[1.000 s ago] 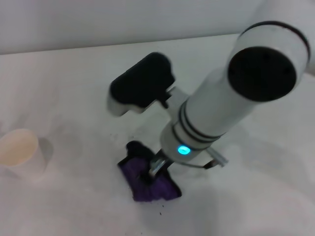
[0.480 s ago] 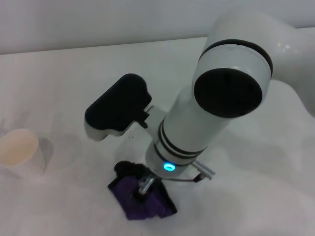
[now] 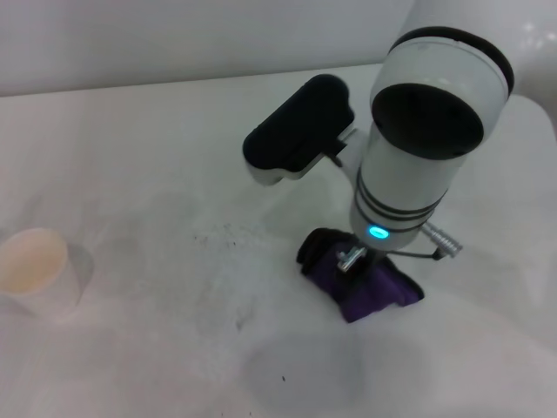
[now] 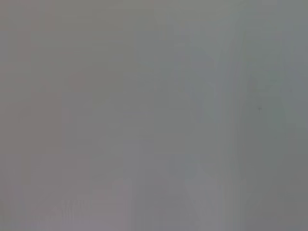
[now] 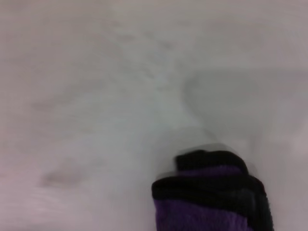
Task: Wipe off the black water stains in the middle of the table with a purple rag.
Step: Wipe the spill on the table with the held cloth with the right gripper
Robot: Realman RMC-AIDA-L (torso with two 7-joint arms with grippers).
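White paper cup (image 3: 35, 272) stands upright, empty.

A plain pale grey wall (image 3: 174, 39) ran behind the work surface, meeting it along a straight edge well beyond the arm, and it bore no window or fitting that could be made out. Light fell soft and even from above, throwing only a faint grey shadow (image 3: 305, 374) on the white surface just in front of the tool. The left wrist view showed nothing but a flat, featureless grey field.
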